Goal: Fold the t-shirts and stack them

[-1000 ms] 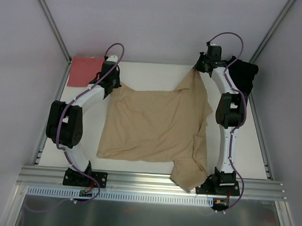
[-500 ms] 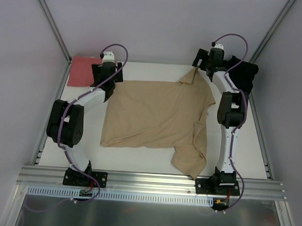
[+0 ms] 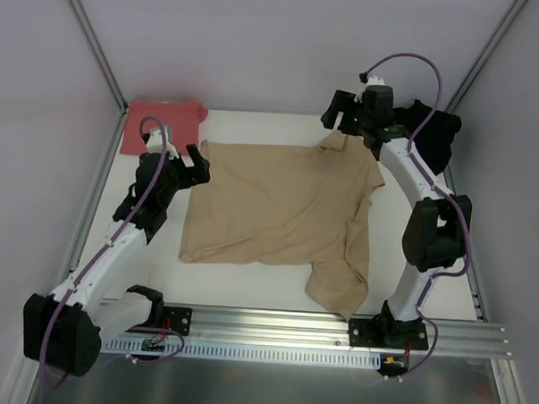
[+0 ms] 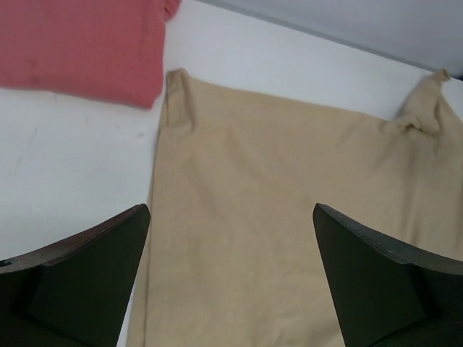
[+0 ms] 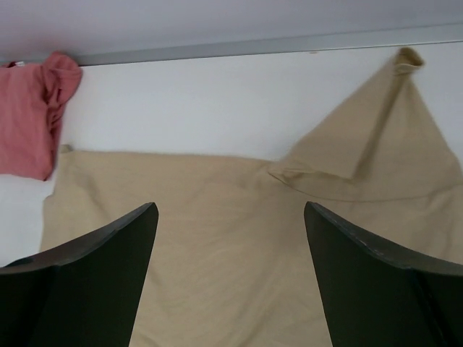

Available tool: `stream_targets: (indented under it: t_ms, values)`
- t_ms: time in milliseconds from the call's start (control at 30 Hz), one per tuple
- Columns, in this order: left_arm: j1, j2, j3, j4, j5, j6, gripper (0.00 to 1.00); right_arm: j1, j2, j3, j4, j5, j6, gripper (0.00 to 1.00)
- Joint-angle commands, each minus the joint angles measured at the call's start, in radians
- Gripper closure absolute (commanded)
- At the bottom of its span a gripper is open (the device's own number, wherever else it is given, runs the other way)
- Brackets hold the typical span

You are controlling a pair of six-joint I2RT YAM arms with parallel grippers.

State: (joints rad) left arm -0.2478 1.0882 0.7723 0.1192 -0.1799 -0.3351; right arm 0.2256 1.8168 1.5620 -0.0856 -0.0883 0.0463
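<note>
White tabletop (image 3: 247,295) carries the tan t-shirt (image 3: 278,207) spread mid-table, the salmon t-shirt (image 3: 161,126) far-left and the black t-shirt (image 3: 438,133) far-right, all limp, light cloth probably best pinched at edge corners by the left gripper (image 3: 196,163) and right gripper (image 3: 338,115), both gaping and empty.

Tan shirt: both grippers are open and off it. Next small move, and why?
Probably lower the right gripper onto the peaked far corner and tug it flat. The tan shirt lies mostly spread, but its right side is rumpled and doubled over, so folding now would likely come out crooked.
</note>
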Motion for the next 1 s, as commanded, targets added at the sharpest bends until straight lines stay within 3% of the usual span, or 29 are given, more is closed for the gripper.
stream_targets:
  t_ms: [0, 67, 300, 533, 967]
  values:
    - [-0.002, -0.161, -0.059, -0.102, 0.128, -0.102, 0.01, 0.007, 0.114, 0.133, -0.147, -0.088, 0.038, 0.14]
    - [-0.002, -0.238, -0.056, -0.182, 0.144, -0.101, 0.01, 0.012, 0.2, 0.229, -0.201, -0.096, 0.044, 0.17]
    - [-0.002, -0.343, -0.045, -0.337, 0.178, -0.085, 0.01, -0.002, 0.373, 0.339, -0.247, -0.037, 0.043, 0.18]
    - [-0.002, -0.353, -0.091, -0.326, 0.212, -0.094, 0.01, -0.005, 0.467, 0.363, -0.234, -0.042, 0.061, 0.19]
    - [-0.002, -0.329, -0.096, -0.323, 0.212, -0.073, 0.01, -0.034, 0.484, 0.354, -0.18, 0.036, 0.053, 0.2]
